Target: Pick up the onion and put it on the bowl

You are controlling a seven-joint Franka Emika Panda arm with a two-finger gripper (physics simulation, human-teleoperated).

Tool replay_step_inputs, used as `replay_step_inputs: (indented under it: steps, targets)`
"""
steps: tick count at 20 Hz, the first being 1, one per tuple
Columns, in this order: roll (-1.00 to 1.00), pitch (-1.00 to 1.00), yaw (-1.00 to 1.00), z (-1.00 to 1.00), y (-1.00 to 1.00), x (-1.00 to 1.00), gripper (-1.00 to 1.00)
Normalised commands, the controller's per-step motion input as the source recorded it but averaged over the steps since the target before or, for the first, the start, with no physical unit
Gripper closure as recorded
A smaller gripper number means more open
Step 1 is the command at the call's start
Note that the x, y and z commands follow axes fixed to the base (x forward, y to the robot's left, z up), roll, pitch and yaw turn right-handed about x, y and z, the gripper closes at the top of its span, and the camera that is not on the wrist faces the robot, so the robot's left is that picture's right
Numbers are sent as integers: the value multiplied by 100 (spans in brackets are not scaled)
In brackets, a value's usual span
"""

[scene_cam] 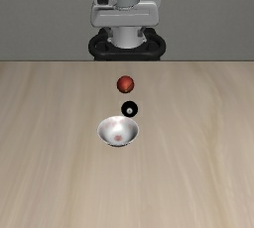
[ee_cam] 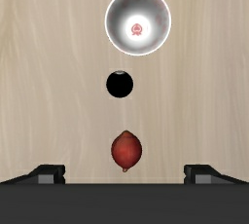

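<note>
1. Gripper (ee_cam: 125, 175) first: you have one. Its two fingertips (ee_cam: 49, 172) stand wide apart and touch nothing, so it is open and empty. It hangs above the table, and the onion on the surface below shows between the fingertips.
2. You have one table (scene_cam: 50, 163), a pale wood-grain surface. It bears all three loose things, which sit in a single row.
3. You have one arm (scene_cam: 124, 9), white and grey, rising from a dark base at the table's edge, at the onion's end of the row.
4. You have one bowl (scene_cam: 107, 133), of shiny metal, standing upright with its open side up. It is the thing in the row that sits farthest from the arm. A small reddish spot shows on its polished inside; you cannot tell from these views what it is.
5. You have one onion (scene_cam: 125, 83), red-brown and rounded, fuller in the middle and narrowing to a small point at the end that faces the gripper. It rests on the bare table at the arm's end of the row, well apart from the bowl and not in it.
6. You have one small black round thing (scene_cam: 130, 109), the smallest item. It lies between the onion and the bowl, nearer the bowl, and the wrist view shows a gap on either side. It is a ball, not a flat disc.
</note>
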Motion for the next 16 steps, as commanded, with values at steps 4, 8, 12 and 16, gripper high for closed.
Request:
replay_step_inputs:
  steps: [4, 8, 12, 16]
  targets:
    - [0, 0, 0, 0, 0, -100, -100]
    - [0, 0, 0, -75, 0, -25, -100]
    - [0, 0, 0, -100, 0, 0, -100]
    - [0, 0, 0, -100, 0, 0, -100]
